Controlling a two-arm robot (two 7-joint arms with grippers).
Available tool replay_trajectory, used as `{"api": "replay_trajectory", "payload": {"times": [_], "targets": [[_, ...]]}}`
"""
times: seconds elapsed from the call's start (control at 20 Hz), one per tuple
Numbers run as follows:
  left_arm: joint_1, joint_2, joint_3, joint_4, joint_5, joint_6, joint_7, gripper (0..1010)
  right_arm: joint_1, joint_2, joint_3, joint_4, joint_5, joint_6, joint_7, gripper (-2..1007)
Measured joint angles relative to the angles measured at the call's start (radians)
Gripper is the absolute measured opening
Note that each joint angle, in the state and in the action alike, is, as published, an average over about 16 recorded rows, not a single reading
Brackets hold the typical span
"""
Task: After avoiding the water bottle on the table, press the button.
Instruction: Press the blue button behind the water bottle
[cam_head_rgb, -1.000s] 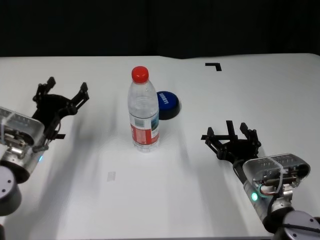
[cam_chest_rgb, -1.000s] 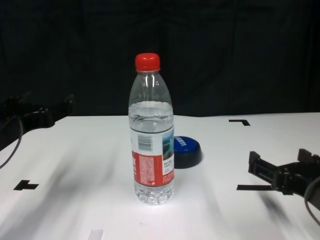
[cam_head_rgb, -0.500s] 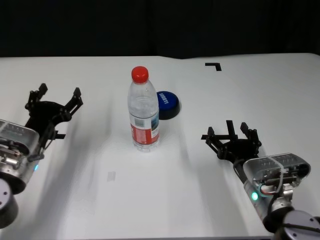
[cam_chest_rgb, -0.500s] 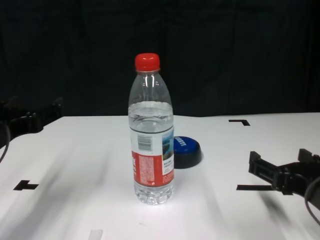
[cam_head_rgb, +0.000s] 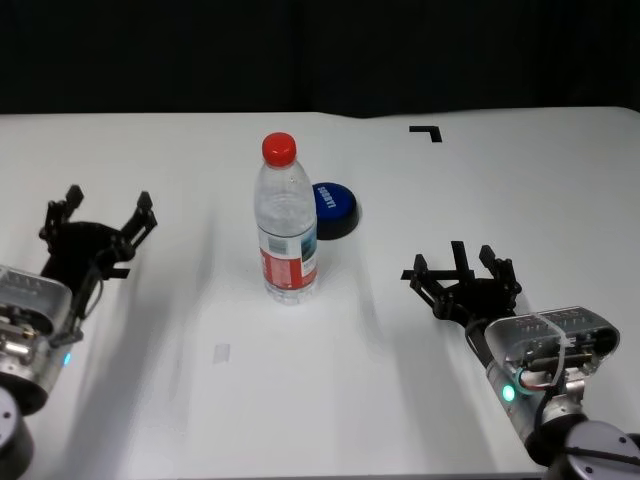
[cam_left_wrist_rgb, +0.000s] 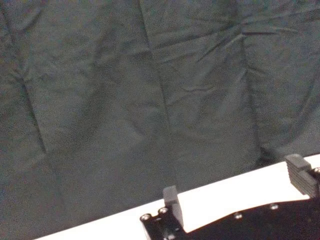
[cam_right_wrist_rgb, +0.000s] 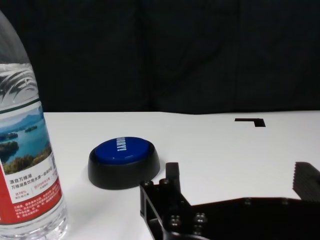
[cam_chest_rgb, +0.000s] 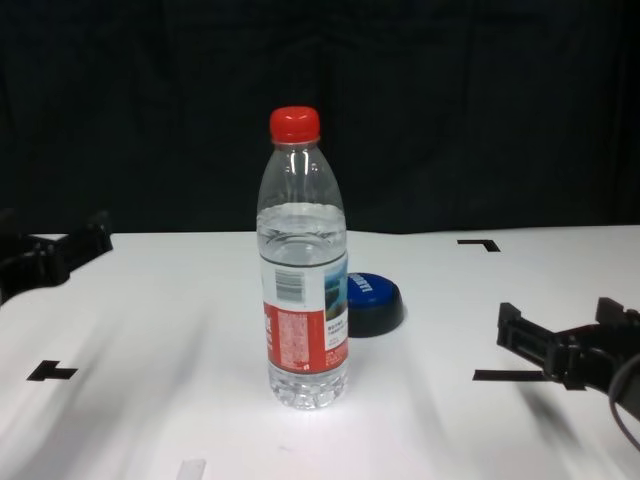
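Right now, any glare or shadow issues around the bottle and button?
Head view: soft grey streak shadows fan over the table beside the water bottle; the button stays readable. Chest view: bright patch on the tabletop under the bottle. Right wrist view: button lettering sharp, right claw silhouetted dark.

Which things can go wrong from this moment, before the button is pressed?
1. The water bottle stands upright just in front of the button. An arm reaching straight from the near side could tip it.
2. The button is low, and the bottle partly hides it in the chest view, so a press may land off centre.
3. The open left tool is far out on the table; the open right tool probably has the freer path.
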Motion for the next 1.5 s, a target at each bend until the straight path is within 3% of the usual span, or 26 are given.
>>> {"api": "replay_trajectory", "payload": {"times": [0.75, 1.5], "targets": [[0.077, -0.033, -0.018, -0.052, 0.021, 0.005, 0.022, 1003, 0.0, 0.0, 0.0, 0.0, 0.0, 0.0, 0.0, 1003], [0.119, -0.055, -0.025, -0.066, 0.033, -0.004, 0.033, 1003, 0.0, 0.0, 0.0, 0.0, 0.0, 0.0, 0.0, 1003]]}}
